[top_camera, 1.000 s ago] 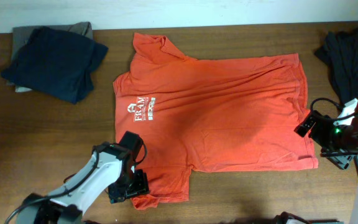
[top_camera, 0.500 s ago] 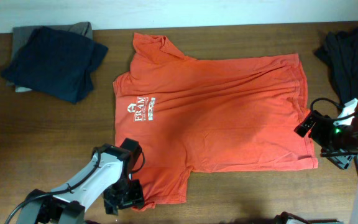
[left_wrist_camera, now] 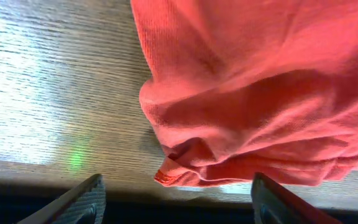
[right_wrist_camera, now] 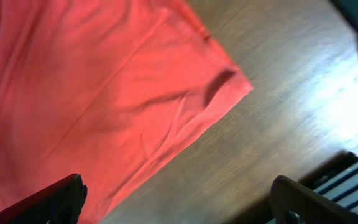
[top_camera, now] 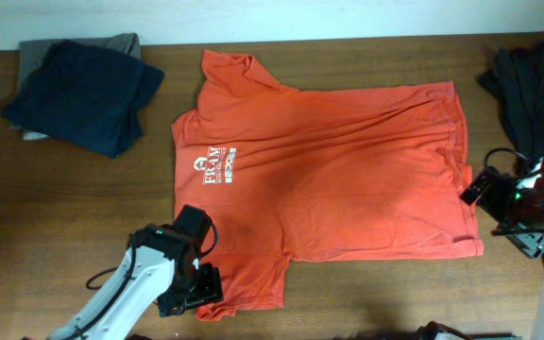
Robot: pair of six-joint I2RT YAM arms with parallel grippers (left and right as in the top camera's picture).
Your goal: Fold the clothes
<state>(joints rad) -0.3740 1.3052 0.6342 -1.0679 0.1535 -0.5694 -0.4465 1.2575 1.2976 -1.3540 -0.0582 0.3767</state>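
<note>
Left gripper (left_wrist_camera: pixel 176 186) jaws apart just beside the bunched near sleeve, right gripper (right_wrist_camera: pixel 176 186) jaws apart near the hem corner, brown wooden table (top_camera: pixel 64 208) bearing red-orange short-sleeved cotton T-shirt (top_camera: pixel 348 170) spread flat mid-table, folded navy garment pile (top_camera: pixel 83 94), crumpled dark garment (top_camera: pixel 527 85).

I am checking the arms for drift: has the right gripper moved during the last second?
Yes. In the overhead view the right gripper has drawn slightly back from the hem of the T-shirt, which lies unchanged.
</note>
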